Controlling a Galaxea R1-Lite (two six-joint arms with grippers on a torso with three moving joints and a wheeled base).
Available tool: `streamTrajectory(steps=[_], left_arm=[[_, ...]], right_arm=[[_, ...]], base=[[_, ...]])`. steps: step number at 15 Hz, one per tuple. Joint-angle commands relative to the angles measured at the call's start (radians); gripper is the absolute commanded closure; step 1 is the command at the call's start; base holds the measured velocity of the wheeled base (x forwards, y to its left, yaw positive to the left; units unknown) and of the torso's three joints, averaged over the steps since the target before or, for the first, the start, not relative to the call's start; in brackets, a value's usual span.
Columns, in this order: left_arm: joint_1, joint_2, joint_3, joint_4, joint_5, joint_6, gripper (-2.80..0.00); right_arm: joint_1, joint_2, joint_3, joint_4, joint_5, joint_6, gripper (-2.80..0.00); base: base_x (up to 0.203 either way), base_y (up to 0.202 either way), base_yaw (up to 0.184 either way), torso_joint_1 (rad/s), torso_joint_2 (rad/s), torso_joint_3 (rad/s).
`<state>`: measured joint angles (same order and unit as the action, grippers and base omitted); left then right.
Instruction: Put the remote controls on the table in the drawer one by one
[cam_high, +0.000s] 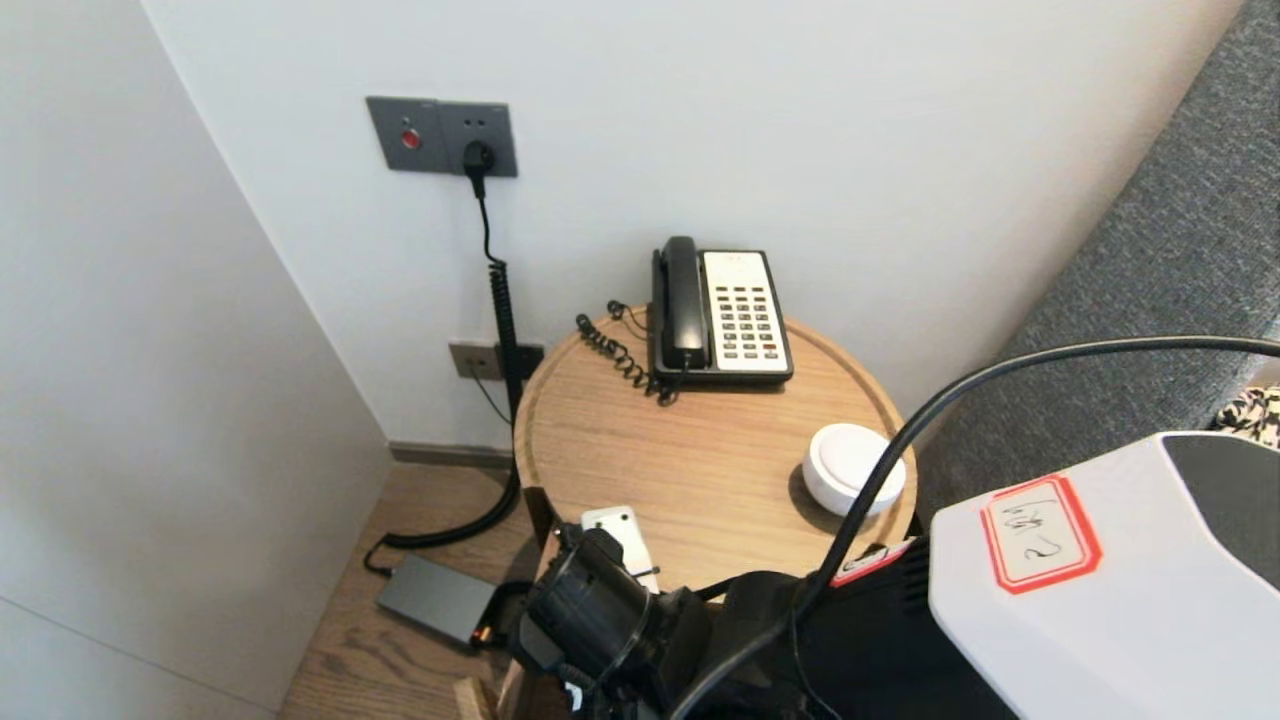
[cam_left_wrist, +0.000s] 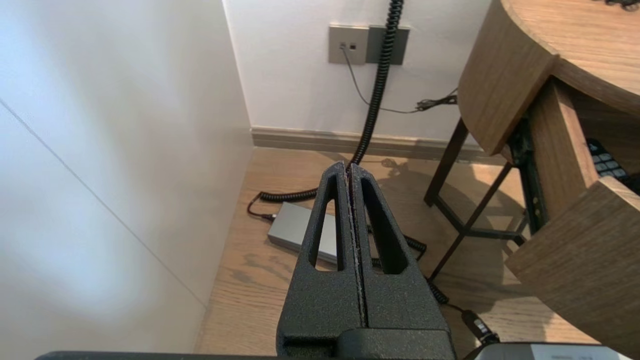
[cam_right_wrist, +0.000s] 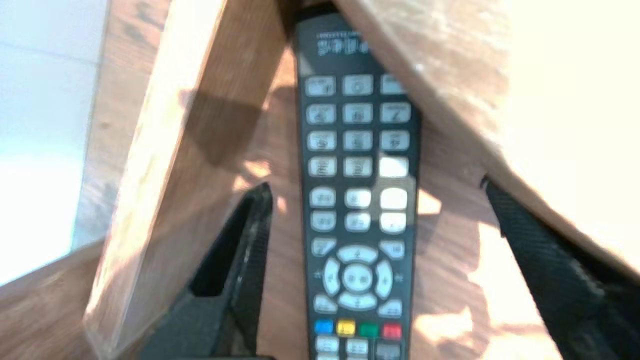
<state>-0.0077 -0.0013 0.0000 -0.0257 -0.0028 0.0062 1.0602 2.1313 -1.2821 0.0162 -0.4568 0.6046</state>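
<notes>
Wooden drawer (cam_right_wrist: 165, 150) walls under the table (cam_high: 700, 450) enclose the remote (cam_right_wrist: 357, 210), which is flanked mid-frame by the wide-spread right gripper (cam_right_wrist: 375, 189) but not touched. Handling inside the drawer is judged to be the step in hand, and a straight path past its walls is needed next. High above the floor, the left gripper (cam_left_wrist: 350, 170) is parked closed.

Looks down on a round wooden table (cam_high: 700, 450) against a white wall. Shows a telephone (cam_high: 722, 315) at the far edge, a white round puck (cam_high: 838, 462) near the right rim, and the black right arm's own white wrist camera over the near edge. Grey power brick (cam_high: 437, 597) on the floor, left.
</notes>
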Motion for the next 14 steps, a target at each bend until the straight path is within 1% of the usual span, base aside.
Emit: streamTrajectory(steps=[1, 6, 10, 14], left_arm=[[0.0, 0.0, 0.012, 0.0, 0.0, 0.0, 0.0], [0.0, 0.0, 0.012, 0.0, 0.0, 0.0, 0.0], [0.0, 0.0, 0.012, 0.0, 0.0, 0.0, 0.0], [0.0, 0.0, 0.012, 0.0, 0.0, 0.0, 0.0]], right_arm=[[0.005, -0.062, 0.007, 0.0, -0.006, -0.004, -2.8], [0.011, -0.121, 0.055, 0.015, -0.005, 0.0, -2.8], [0.009, -0.199, 0.119, 0.017, -0.003, 0.017, -2.8], [0.008, -0.357, 0.184, 0.038, -0.002, 0.016, -2.8]], base=[[0.0, 0.0, 0.0, 0.0, 0.0, 0.0], [0.0, 0.0, 0.0, 0.0, 0.0, 0.0], [0.0, 0.0, 0.0, 0.0, 0.0, 0.0], [0.0, 0.0, 0.0, 0.0, 0.0, 0.0]])
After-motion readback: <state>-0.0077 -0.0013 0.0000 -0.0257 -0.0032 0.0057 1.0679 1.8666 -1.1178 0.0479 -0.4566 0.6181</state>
